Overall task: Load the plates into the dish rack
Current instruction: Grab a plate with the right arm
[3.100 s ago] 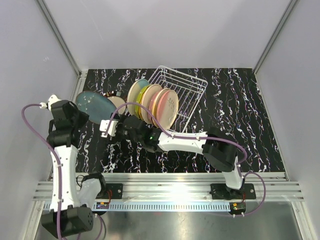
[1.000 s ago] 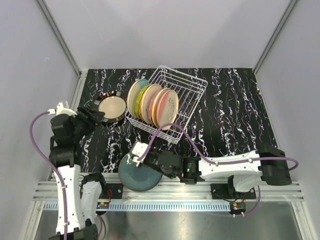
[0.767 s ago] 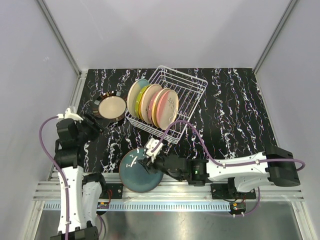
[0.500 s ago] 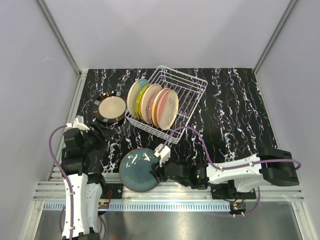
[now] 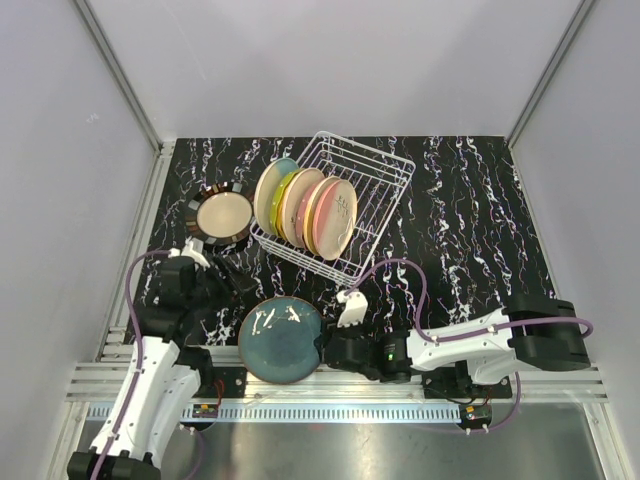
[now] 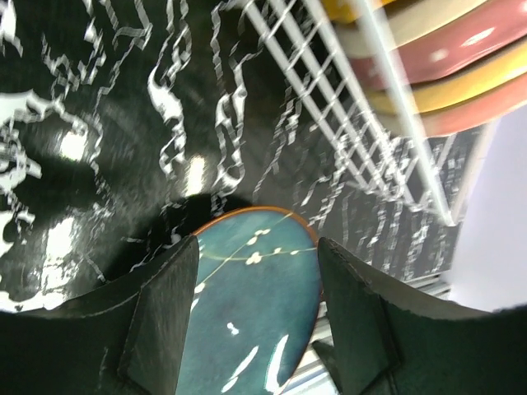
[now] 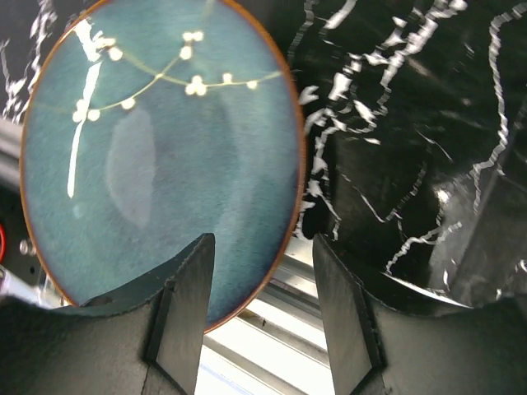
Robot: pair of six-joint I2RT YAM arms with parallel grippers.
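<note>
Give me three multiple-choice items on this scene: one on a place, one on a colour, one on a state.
1. The teal plate lies:
A. at the near edge of the table
B. at the far right corner
C. against the left wall

2. The dish rack is:
A. black
B. blue
C. white

3. The right gripper is:
A. shut on the plate
B. open, holding nothing
C. shut on a wire

Answers:
1 A, the top view shows it at the near edge.
2 C, its wires are white.
3 B, the right wrist view shows its fingers spread apart with the plate beyond them.
</note>
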